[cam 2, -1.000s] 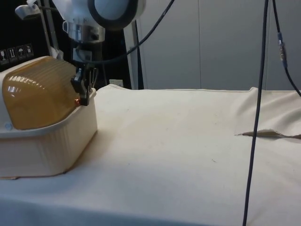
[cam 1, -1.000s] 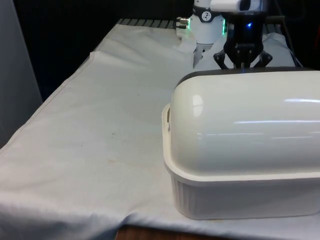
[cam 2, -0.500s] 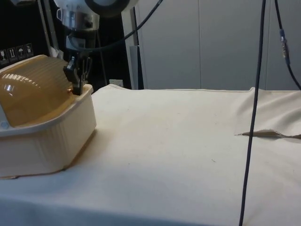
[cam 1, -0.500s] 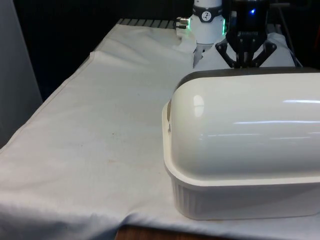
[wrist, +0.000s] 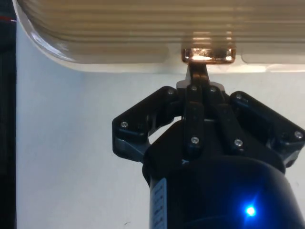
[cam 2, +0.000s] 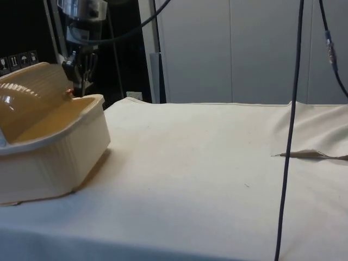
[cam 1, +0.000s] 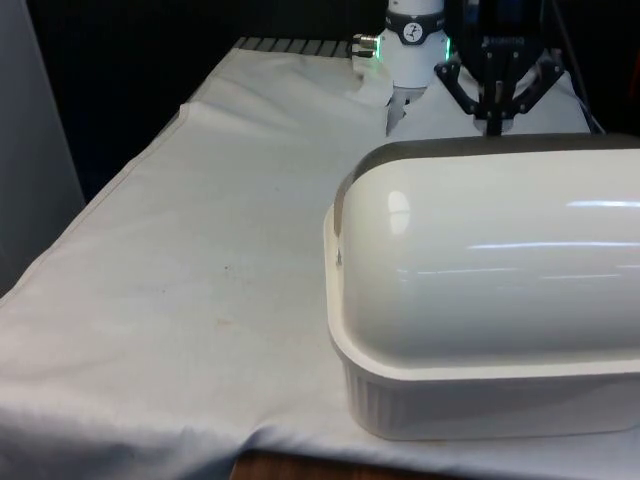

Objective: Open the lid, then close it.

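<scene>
A: What does the front view give you?
B: A cream bread box (cam 1: pixel 480 400) stands at the near end of the cloth-covered table (cam 1: pixel 200 260), towards the front view's right. Its domed lid (cam 1: pixel 490 250) faces the camera. The gripper (cam 1: pixel 495 122) hangs just behind the lid's far top edge.

A: And the side view?
B: The lid (cam 2: pixel 27 92) is rolled partly back, so the box's (cam 2: pixel 60 157) inside lies open on the far side. The gripper (cam 2: pixel 73 93) is at the lid's raised edge, above the box's rim.

A: The wrist view?
B: The fingers are pinched narrow on a small copper-coloured handle (wrist: pixel 208 54) at the edge of the ribbed lid (wrist: pixel 143 28). The gripper (wrist: pixel 198 71) touches it directly.
</scene>
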Available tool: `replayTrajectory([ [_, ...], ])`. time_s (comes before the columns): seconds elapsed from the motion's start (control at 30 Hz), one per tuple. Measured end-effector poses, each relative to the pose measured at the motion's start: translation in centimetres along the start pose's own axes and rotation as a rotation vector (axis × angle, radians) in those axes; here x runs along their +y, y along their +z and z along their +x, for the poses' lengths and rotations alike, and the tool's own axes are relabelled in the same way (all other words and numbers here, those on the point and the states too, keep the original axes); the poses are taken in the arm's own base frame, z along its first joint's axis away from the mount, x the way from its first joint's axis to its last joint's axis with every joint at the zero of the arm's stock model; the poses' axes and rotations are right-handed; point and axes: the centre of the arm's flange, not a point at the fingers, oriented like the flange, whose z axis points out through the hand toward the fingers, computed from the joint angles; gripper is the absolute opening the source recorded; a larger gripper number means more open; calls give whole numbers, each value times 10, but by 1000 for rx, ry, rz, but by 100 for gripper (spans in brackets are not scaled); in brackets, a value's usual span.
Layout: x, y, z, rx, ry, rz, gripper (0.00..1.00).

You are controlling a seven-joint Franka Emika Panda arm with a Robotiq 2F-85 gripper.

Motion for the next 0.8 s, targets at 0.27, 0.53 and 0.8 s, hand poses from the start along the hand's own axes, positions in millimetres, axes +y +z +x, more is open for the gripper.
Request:
replayTrajectory([
  [0.27, 0, -10, 9, 25, 1, 0, 0],
  [0.53, 1, -25, 23, 59, 2, 0, 0],
  [0.8, 2, -34, 33, 85, 5, 0, 0],
])
